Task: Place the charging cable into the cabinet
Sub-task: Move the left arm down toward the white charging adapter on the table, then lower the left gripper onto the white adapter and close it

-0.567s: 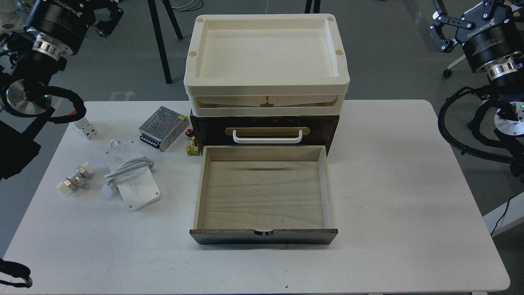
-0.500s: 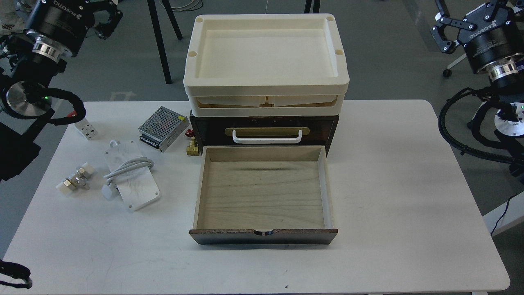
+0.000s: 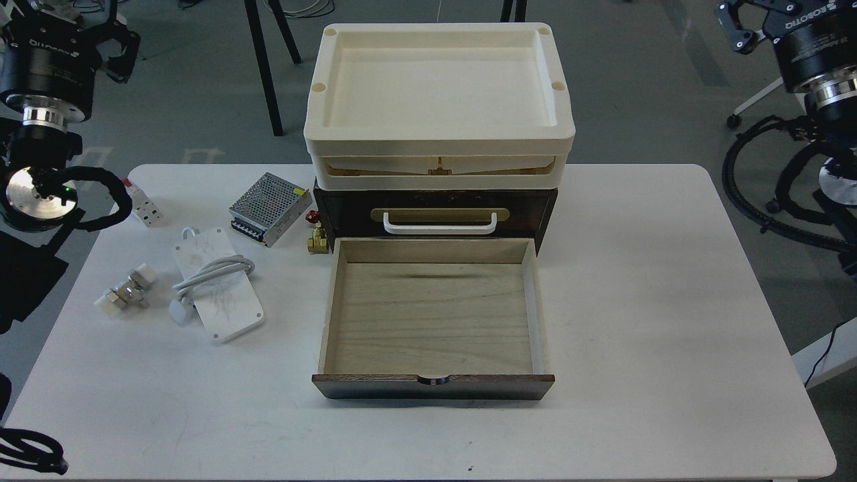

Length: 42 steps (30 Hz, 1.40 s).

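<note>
1. The white bench [image 3: 643, 321] fills most of the head view and carries everything listed below.
2. The cabinet [image 3: 435, 214] stands at the back centre of the bench: a dark-brown chest with a brass plate and a white handle, topped by stacked cream plastic trays [image 3: 438, 87].
3. Its lower drawer [image 3: 435, 314] is pulled fully out toward the camera; the pale wood floor inside is bare.
4. The charging cable [image 3: 217, 284] lies flat on the bench left of the open drawer, well apart from it: a white marbled slab with a grey-white cord coiled across it and a white plug at its near-left edge.
5. A silver perforated power-supply box [image 3: 270, 207] sits just behind the cable, near the cabinet's left side.
6. Small fittings [image 3: 127, 291] lie left of the cable, a white block [image 3: 144, 209] sits near the bench's far-left edge, and a brass valve [image 3: 316, 237] rests against the cabinet's left front corner.
7. The left gripper [image 3: 100, 43] is raised at the upper-left, off the bench; I cannot tell how its fingers stand.
8. The right gripper [image 3: 740, 30] is at the upper-right edge, partly cut off; I cannot tell its fingers' state either.
</note>
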Available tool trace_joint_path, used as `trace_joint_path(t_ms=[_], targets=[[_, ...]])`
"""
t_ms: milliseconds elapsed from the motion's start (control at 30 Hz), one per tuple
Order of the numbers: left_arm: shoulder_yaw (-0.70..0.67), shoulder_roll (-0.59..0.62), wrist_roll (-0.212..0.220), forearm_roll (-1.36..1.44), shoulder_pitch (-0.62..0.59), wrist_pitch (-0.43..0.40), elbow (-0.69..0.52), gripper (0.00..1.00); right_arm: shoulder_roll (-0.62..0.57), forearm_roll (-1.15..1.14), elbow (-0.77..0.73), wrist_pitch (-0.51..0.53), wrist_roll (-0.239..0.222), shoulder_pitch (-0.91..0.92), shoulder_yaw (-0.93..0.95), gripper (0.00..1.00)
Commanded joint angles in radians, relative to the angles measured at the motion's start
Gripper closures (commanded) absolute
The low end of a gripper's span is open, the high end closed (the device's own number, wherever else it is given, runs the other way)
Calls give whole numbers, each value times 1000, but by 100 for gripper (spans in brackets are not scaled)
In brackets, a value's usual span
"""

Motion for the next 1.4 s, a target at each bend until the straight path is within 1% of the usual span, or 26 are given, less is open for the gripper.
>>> trace_joint_path(t_ms=[0,67,133,233,333,400,467,500,567,633,733,833,933,1067,1100,1233,1367], targets=[[-32,84,-4,19,33,0,-297,0,-34,1,5,0,0,-44,24,0],[-30,153,-4,86,47,0,-463,0,-35,1,5,0,0,-69,37,0],[-27,239,-4,249,47,0,-600,0,-35,1,6,0,0,-86,40,0],[31,398,-4,632,48,0,-758,0,-50,1,6,0,0,-101,41,0],[167,556,-4,1043,47,4,-829,0,-73,1,6,0,0,-119,43,0],[235,609,-4,1329,52,28,-826,0,-78,1,6,0,0,-130,52,0],[298,612,-4,1639,59,71,-800,0,-80,1,6,0,0,-148,66,0],[341,611,-4,1794,62,102,-765,0,-80,1,6,0,0,-159,74,0],[431,598,-4,2002,65,163,-672,0,-80,4,11,0,0,-176,92,0],[505,540,-4,2107,64,206,-572,0,-80,21,14,0,0,-196,106,0],[544,421,-4,2144,65,246,-380,0,-80,38,18,0,0,-208,114,0],[556,315,-4,2210,61,271,-224,0,-86,39,18,0,0,-210,114,0],[557,247,-4,2237,58,274,-157,0,-86,41,18,0,0,-210,115,0],[556,218,-4,2257,49,280,-105,1,-86,41,18,0,0,-210,114,0],[556,209,-4,2263,48,288,-84,1,-86,40,18,0,0,-211,114,0],[562,154,-4,2294,47,363,22,3,-86,39,18,0,0,-218,115,0],[594,117,-4,2296,45,377,77,10,-86,41,17,0,0,-228,115,0]])
